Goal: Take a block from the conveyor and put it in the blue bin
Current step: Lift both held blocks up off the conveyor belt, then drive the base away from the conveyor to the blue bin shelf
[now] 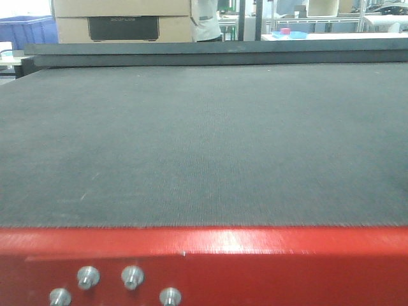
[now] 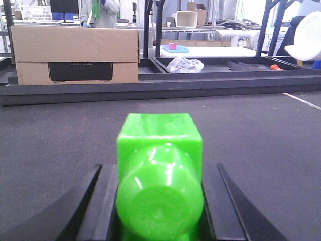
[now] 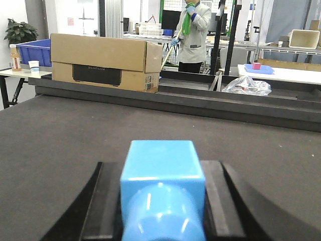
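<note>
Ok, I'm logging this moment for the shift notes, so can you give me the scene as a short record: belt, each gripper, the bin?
belt: conveyor, dark grey, no loose block visible in the front view
edge: red frame with silver bolts along the near side
left arm: left gripper closed on a green block, fingers snug on both sides
right arm: right gripper closed on a blue block
bin: blue bin beyond the belt's far left end, next to a cardboard box
</note>
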Controlling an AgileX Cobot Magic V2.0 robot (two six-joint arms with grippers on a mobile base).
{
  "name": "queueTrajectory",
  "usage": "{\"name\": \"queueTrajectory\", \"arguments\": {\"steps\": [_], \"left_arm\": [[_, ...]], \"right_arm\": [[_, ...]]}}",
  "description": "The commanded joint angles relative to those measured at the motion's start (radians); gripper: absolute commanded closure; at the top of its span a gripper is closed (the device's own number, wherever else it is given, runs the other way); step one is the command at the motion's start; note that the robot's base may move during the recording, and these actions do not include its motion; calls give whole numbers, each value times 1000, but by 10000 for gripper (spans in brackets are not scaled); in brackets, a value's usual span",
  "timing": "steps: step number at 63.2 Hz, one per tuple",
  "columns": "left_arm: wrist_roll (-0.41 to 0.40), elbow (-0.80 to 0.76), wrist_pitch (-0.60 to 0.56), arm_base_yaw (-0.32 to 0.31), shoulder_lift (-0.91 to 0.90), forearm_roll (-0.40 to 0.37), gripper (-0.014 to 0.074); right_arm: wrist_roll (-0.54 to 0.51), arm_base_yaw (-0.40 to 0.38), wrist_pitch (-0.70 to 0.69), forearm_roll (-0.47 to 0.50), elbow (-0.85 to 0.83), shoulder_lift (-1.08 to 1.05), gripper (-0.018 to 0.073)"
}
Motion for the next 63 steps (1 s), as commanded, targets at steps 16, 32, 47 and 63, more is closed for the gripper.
{"name": "queueTrajectory", "arguments": {"steps": [16, 32, 47, 63], "left_arm": [[-9, -1, -23, 3, -6, 2, 707], [-9, -1, -23, 3, -6, 2, 707], [-9, -1, -23, 3, -6, 2, 707], [-9, -1, -23, 3, -6, 2, 707]], "right_arm": [[-5, 2, -21, 5, 2, -6, 721], [-5, 2, -21, 5, 2, -6, 721], [-5, 2, -21, 5, 2, -6, 721], [-5, 2, -21, 5, 2, -6, 721]]}}
